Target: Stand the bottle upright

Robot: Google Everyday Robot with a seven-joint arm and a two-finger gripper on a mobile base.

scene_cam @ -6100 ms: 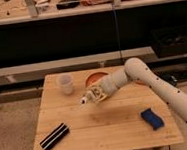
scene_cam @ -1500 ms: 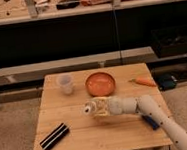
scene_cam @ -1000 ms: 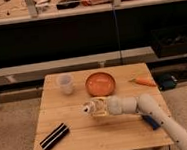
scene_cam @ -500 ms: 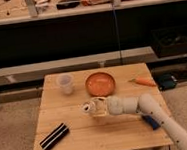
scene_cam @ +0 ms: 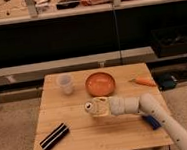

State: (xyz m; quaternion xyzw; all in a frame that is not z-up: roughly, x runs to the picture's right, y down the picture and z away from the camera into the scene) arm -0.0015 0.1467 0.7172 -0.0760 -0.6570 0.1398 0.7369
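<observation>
The bottle is small, clear and pale-capped. It is held roughly upright in my gripper, with its pale end facing up, just over the middle of the wooden table. The gripper is shut on the bottle, and the white arm reaches in from the lower right. The bottle's body is partly hidden by the fingers. It does not touch the tabletop.
A translucent white cup stands at the back left. An orange plate sits just behind the gripper. A carrot lies at the back right, a blue sponge at the front right, and a black striped block at the front left.
Since six seconds ago the gripper has carried the bottle from beside the plate toward the table's middle front. Over the last second it has barely moved.
</observation>
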